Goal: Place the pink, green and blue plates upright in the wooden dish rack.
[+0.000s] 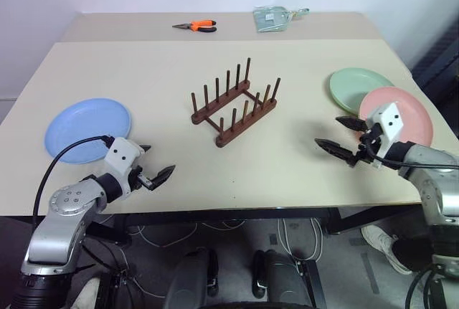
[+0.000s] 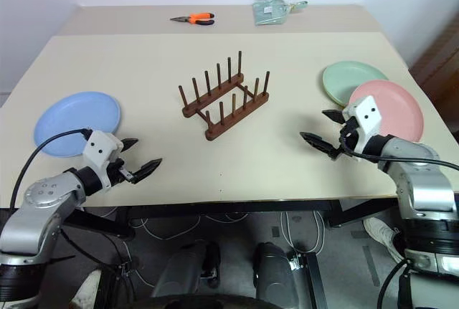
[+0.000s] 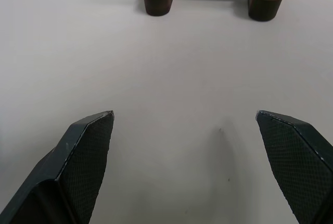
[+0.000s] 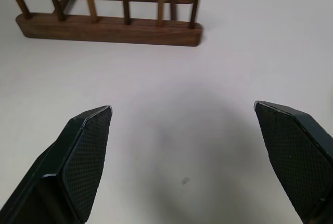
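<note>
Nothing racked so far; blue plate (image 1: pixel 87 129) lies flat at the table's left, just past the left gripper (image 1: pixel 156 170), jaws spread and empty; wooden dish rack (image 1: pixel 234 102) stands bare mid-table; right gripper (image 1: pixel 343 139), also spread and empty, sits beside the pink plate (image 1: pixel 401 114), which overlaps the green plate (image 1: pixel 355 85); all three plates left to do.

the wooden dish rack (image 1: pixel 234 103) was dark, smooth-finished wood. the surface (image 1: pixel 172 65) looked matt beige laminate. the blue plate (image 1: pixel 87 129), green plate (image 1: pixel 356 87) and pink plate (image 1: pixel 410 112) looked smooth plastic with a soft sheen. the fingers (image 3: pixel 86 154) had dark, finely textured pads.
</note>
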You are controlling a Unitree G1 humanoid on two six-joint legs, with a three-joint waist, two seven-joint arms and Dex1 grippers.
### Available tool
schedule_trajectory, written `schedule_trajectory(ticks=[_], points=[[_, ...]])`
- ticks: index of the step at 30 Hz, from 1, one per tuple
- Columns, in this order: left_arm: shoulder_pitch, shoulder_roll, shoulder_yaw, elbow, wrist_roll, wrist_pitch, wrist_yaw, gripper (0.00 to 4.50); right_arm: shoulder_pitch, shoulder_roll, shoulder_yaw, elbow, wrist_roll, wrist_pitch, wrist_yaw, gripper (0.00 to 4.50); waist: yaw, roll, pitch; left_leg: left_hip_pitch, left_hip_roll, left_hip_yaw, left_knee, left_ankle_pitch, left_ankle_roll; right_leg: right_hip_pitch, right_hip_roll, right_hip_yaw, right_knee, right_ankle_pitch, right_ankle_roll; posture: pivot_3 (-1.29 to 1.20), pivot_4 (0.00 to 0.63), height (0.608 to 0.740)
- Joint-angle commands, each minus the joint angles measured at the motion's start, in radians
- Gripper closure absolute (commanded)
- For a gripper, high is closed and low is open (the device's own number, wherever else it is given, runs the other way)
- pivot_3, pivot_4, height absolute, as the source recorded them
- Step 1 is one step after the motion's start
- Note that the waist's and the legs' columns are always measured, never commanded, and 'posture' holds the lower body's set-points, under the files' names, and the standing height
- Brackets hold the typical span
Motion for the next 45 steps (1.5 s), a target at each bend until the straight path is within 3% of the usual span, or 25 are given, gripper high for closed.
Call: schedule_trajectory(ticks=[1, 13, 18, 27, 30, 35, 36, 45], points=[[-0.004, -0.008, -0.018, -0.047, 0.0, 0.005, 0.018, 0.0, -0.02, 0.014, -0.007, -0.003, -0.009, -0.036, -0.015, 0.02, 0.001, 0.0, 0.0, 0.0, 0.0, 0.0, 0.0, 0.0, 0.0, 0.0, 0.0, 0.0, 0.0, 0.0, 0.0, 0.0, 0.15, 0.74], [-0.095, -0.086, -0.221, -0.026, 0.046, 0.007, 0.039, 0.0, 0.014, 0.082, 0.041, -0.136, 0.038, 0.041, -0.044, 0.02, 0.002, 0.0, 0.0, 0.0, 0.0, 0.0, 0.0, 0.0, 0.0, 0.0, 0.0, 0.0, 0.0, 0.0, 0.0, 0.0, 0.15, 0.74], [-0.23, -0.168, -0.373, 0.147, 0.171, -0.039, 0.08, 0.0, 0.066, 0.128, 0.059, -0.236, 0.008, 0.041, -0.119, 0.02, 0.003, 0.0, 0.0, 0.0, -0.001, 0.0, 0.0, 0.0, 0.0, 0.001, 0.001, -0.001, 0.0, 0.0, 0.0, 0.0, 0.15, 0.74], [-0.455, -0.308, -0.433, 0.502, 0.22, -0.179, 0.05, 0.0, 0.171, 0.141, 0.047, -0.417, 0.024, 0.114, -0.198, 0.02, 0.007, -0.001, -0.001, 0.0, -0.001, -0.001, 0.001, 0.0, 0.001, 0.002, 0.001, -0.001, 0.0, 0.0, 0.0, 0.0, 0.15, 0.74], [-0.491, -0.334, -0.419, 0.563, 0.195, -0.217, 0.004, 0.87, 0.193, 0.132, 0.039, -0.442, 0.022, 0.123, -0.211, 0.0, 0.004, 0.0, -0.001, 0.0, -0.001, 0.0, 0.002, 0.0, 0.002, 0.002, 0.001, -0.001, 0.0, 0.0, 0.001, 0.0, 0.15, 0.74], [-0.492, -0.321, -0.424, 0.581, 0.195, -0.259, -0.082, 3.44, 0.197, 0.122, 0.026, -0.451, 0.019, 0.127, -0.223, 0.0, 0.002, 0.0, -0.001, 0.0, -0.001, -0.001, 0.002, 0.0, 0.001, 0.002, 0.001, -0.001, 0.001, 0.0, 0.001, 0.0, 0.15, 0.74], [-0.489, -0.315, -0.428, 0.578, 0.196, -0.272, -0.104, 3.72, 0.199, 0.121, 0.026, -0.451, 0.016, 0.125, -0.224, 0.0, 0.002, 0.0, -0.001, 0.0, -0.001, -0.001, 0.002, 0.0, 0.001, 0.002, 0.001, -0.002, 0.001, 0.0, 0.0, 0.0, 0.15, 0.74], [-0.558, -0.277, -0.453, 0.625, 0.176, -0.366, -0.339, 3.73, 0.202, 0.083, -0.017, -0.406, 0.006, 0.099, -0.214, 0.0, 0.004, 0.0, -0.001, 0.0, -0.001, -0.001, 0.002, 0.0, 0.002, 0.002, 0.001, -0.002, 0.0, 0.0, 0.0, 0.0, 0.15, 0.74]])
